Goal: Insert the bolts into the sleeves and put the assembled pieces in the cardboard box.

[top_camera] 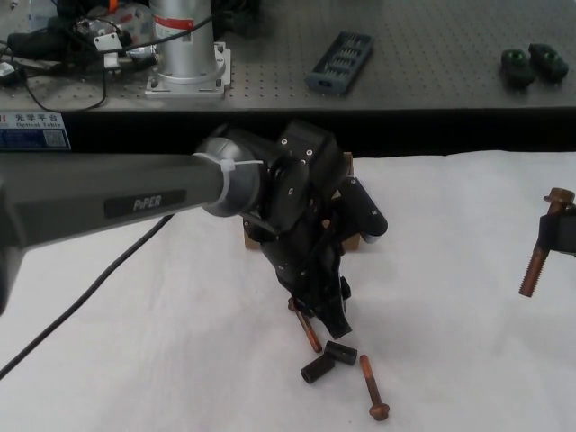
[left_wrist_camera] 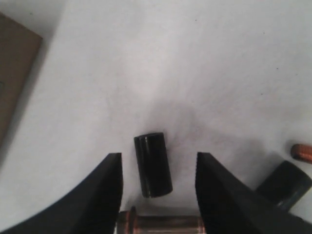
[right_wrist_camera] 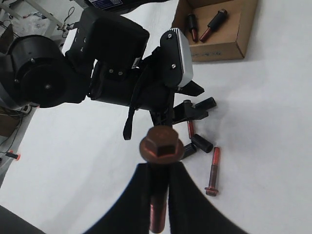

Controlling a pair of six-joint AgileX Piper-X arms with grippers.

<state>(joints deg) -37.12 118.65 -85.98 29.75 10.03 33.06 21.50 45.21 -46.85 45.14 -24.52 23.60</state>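
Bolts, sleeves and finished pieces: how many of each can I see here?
Bare bolts: 3, one in the right gripper, two on the cloth
Empty sleeves: 3, on the cloth
Assembled pieces: 2, in the cardboard box
Total: 8

White cloth [top_camera: 468, 234]; blue rack [top_camera: 339, 60], silver post [top_camera: 184, 36] on perforated plate [top_camera: 432, 63] behind

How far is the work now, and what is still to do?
Done: two assembled pieces lie in the cardboard box. In hand: the right gripper holds a bolt; the open left gripper straddles a sleeve. Left: two other sleeves and two loose bolts on the cloth, none joined yet.
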